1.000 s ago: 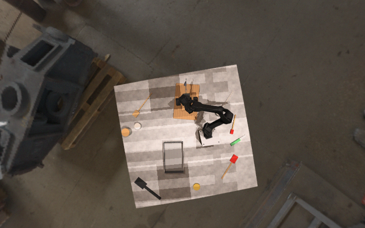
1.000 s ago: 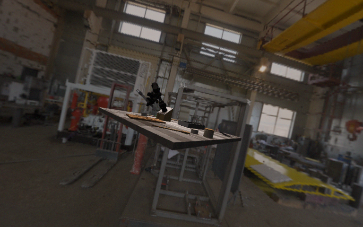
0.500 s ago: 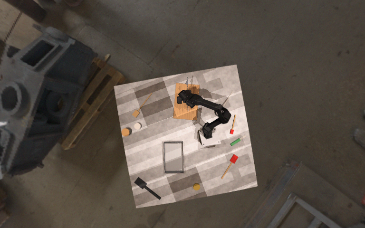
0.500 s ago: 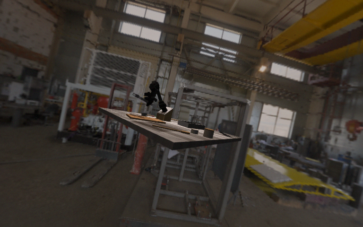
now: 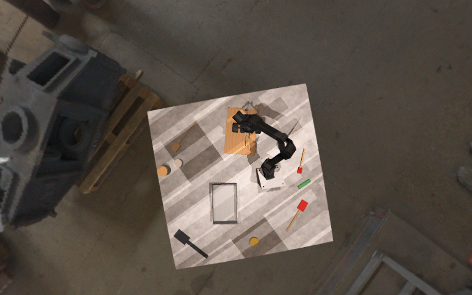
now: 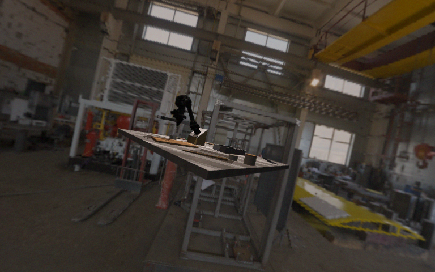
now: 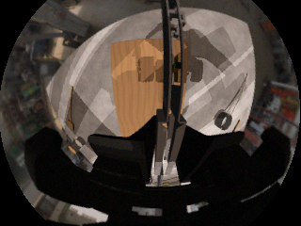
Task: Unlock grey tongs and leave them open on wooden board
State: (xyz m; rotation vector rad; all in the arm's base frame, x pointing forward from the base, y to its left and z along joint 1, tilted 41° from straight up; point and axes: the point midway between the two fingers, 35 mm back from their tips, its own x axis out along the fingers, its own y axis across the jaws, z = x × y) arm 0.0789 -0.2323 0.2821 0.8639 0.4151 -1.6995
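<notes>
The grey tongs point(image 6: 163, 117) point(image 7: 166, 56) are held in the air, roughly level, above the wooden board point(image 5: 236, 143) point(image 6: 173, 141) point(image 7: 129, 96). My gripper point(image 7: 162, 119) is shut on the tongs. In the wrist view their two long arms run close together, nearly parallel, from the top edge down between my fingers, with a small yellow part between them. The arm hides most of the tongs in the top view. Whether the lock is released cannot be told. The roasting tin point(image 5: 224, 222) point(image 6: 229, 149) stands away from the board, with nothing lying across it.
A wooden spatula point(image 5: 176, 147) and two round containers, one orange-topped point(image 5: 162, 170) and one pale point(image 5: 177, 162), are left of the board. A black spatula point(image 5: 181, 236), a yellow disc point(image 5: 254, 241), a red spatula point(image 5: 302, 205) and a green-handled tool point(image 5: 304, 183) lie farther off.
</notes>
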